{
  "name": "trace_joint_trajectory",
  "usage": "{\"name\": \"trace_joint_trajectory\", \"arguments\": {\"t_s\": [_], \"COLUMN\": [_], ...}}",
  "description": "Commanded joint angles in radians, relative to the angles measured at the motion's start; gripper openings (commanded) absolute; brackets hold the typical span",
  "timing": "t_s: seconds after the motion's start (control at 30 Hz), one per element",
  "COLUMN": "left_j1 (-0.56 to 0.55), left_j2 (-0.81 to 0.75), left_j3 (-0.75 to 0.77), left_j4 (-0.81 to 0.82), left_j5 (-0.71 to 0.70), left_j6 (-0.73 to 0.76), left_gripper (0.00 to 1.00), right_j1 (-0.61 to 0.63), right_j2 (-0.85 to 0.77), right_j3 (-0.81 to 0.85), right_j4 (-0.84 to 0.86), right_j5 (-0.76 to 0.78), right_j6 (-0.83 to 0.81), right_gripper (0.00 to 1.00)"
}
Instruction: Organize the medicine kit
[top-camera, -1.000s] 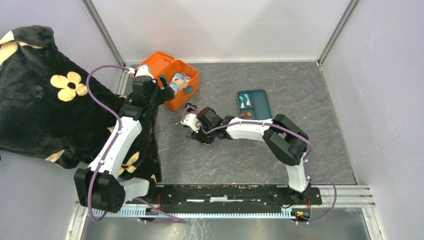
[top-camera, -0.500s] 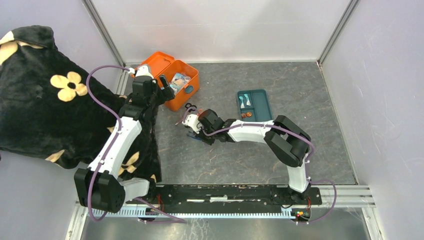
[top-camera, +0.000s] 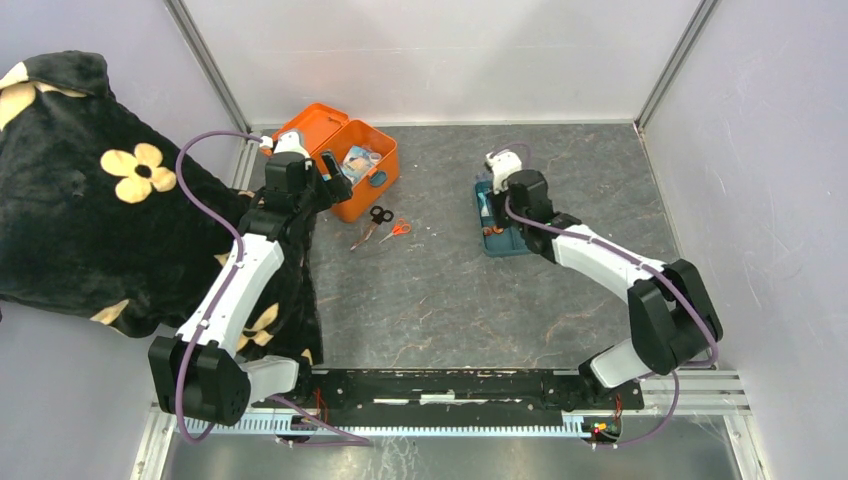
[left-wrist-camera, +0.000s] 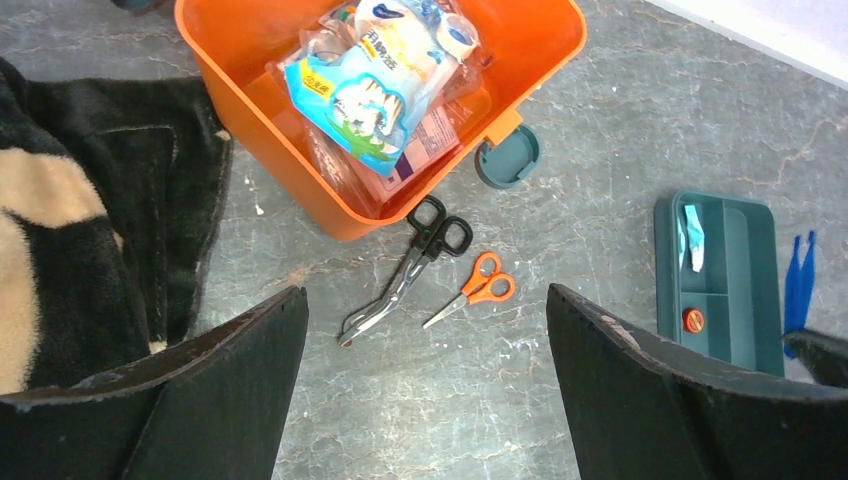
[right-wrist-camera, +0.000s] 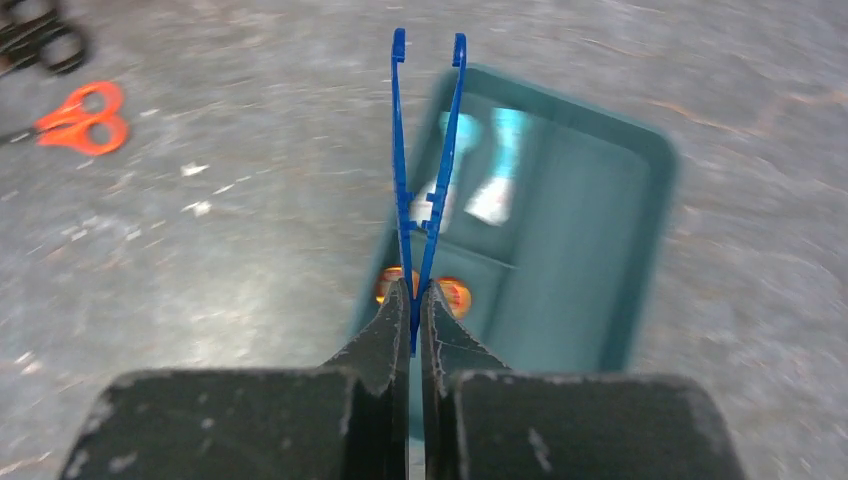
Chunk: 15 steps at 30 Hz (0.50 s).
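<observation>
Right gripper (right-wrist-camera: 412, 300), clamped on blue tweezers (right-wrist-camera: 403, 150), is hovering over the teal tray (right-wrist-camera: 590, 230), likely needing to lower and release next; open medicine kit (left-wrist-camera: 262, 120) is sitting well apart from the tray, left gripper (left-wrist-camera: 420, 295) spread.

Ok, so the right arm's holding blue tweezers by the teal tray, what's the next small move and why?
Probably lower the right gripper and release the blue tweezers into the long compartment of the teal tray. The gripper is shut on them just above the tray, and that compartment looks bare, while the smaller ones hold items.
</observation>
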Motion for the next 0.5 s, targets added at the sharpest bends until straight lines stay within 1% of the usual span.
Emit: {"name": "trace_joint_trajectory", "arguments": {"t_s": [0.0, 0.1, 0.2, 0.3, 0.47], "left_j1": [0.004, 0.004, 0.004, 0.004, 0.004], "left_j2": [0.0, 0.02, 0.048, 0.075, 0.088], "left_j3": [0.001, 0.002, 0.008, 0.016, 0.022], "left_j4": [0.04, 0.047, 0.051, 0.046, 0.043], "left_j5": [0.056, 0.098, 0.172, 0.208, 0.227], "left_j6": [0.034, 0.038, 0.046, 0.048, 0.052], "left_gripper": [0.94, 0.94, 0.94, 0.94, 0.94], "right_j1": [-0.09, -0.15, -0.184, -0.198, -0.204], "right_j2": [-0.01, 0.012, 0.04, 0.058, 0.096], "right_j3": [-0.016, -0.014, -0.011, -0.018, -0.037], "right_j4": [-0.03, -0.083, -0.11, -0.132, -0.158], "right_j5": [0.134, 0.142, 0.12, 0.107, 0.083], "right_j6": [0.062, 0.088, 0.106, 0.116, 0.116], "right_gripper": [0.0, 0.0, 0.0, 0.0, 0.0]}}
